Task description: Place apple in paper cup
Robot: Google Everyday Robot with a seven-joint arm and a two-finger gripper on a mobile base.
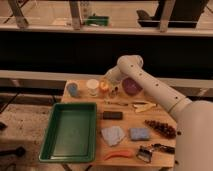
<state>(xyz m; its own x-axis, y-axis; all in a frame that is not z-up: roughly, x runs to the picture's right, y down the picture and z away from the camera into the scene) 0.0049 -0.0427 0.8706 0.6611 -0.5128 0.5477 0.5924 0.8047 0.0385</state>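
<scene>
The apple (103, 87) is a small orange-yellow fruit at the back of the wooden table (125, 122). It sits just right of the white paper cup (92, 86). The cup stands upright and its inside looks pale. My gripper (107, 80) reaches in from the right on the white arm (150, 85). It hangs at the apple's upper right, very close to it. I cannot tell whether it touches the apple.
A blue-grey cup (73, 89) stands left of the paper cup. A small metal cup (114, 92) and a purple bowl (131, 86) are right of the apple. A green tray (55, 132) fills the left side. A black block (112, 115), cloth (113, 135), sponge (139, 133), grapes (161, 128) and an orange carrot-like piece (119, 154) lie in front.
</scene>
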